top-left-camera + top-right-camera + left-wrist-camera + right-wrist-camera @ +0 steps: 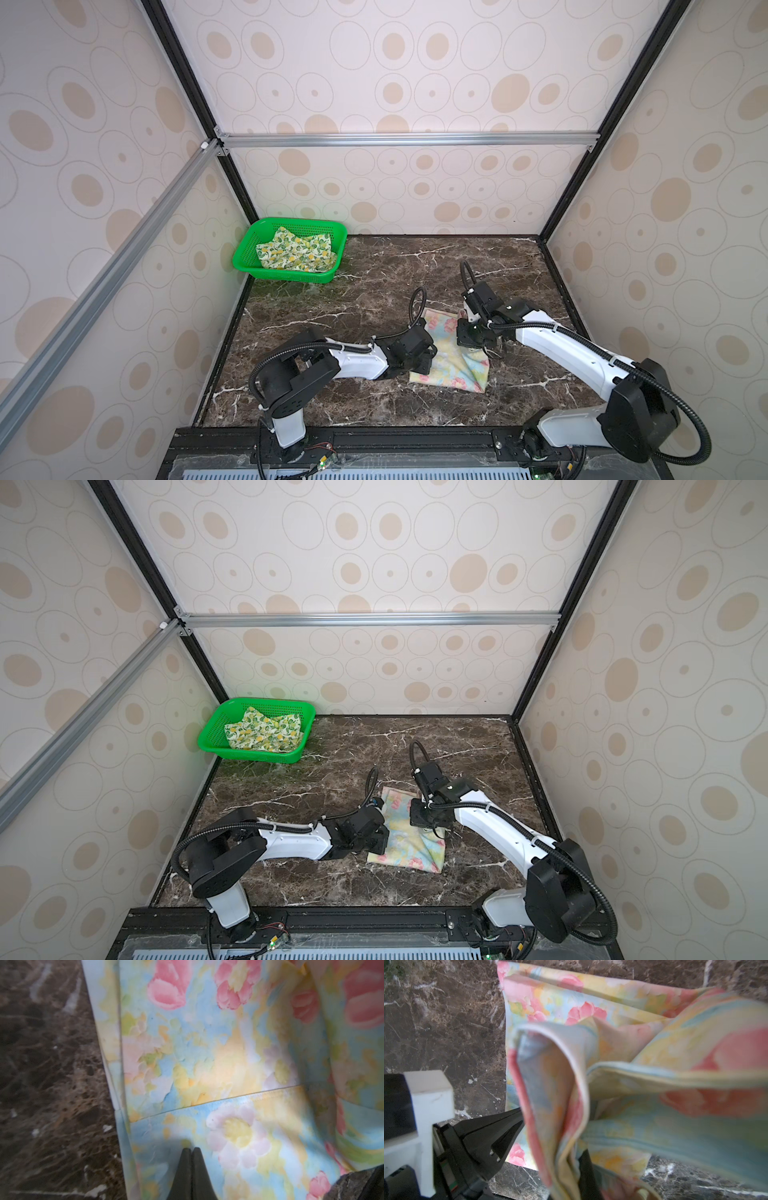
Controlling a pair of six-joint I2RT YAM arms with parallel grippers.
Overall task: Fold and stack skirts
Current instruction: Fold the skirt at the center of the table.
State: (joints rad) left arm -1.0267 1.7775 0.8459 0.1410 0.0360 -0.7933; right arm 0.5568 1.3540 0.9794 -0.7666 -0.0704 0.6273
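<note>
Flowered skirt (451, 353) lies part-folded on the desk (374, 291) between both arms. The right claw (582, 1165) pinches a raised fold of it; the left claw (191, 1152), pressed together, sits over its edge. Lemon skirt (297, 251) lies in the green basket (245, 259), well apart.

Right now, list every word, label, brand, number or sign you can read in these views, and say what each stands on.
No text can be read anywhere.
flowered skirt: floral print only, no lettering.
lemon-print skirt: fruit print only, no tag showing.
green basket: no label visible.
red-and-green mark in the right wrist view: too blurred to read.
</note>
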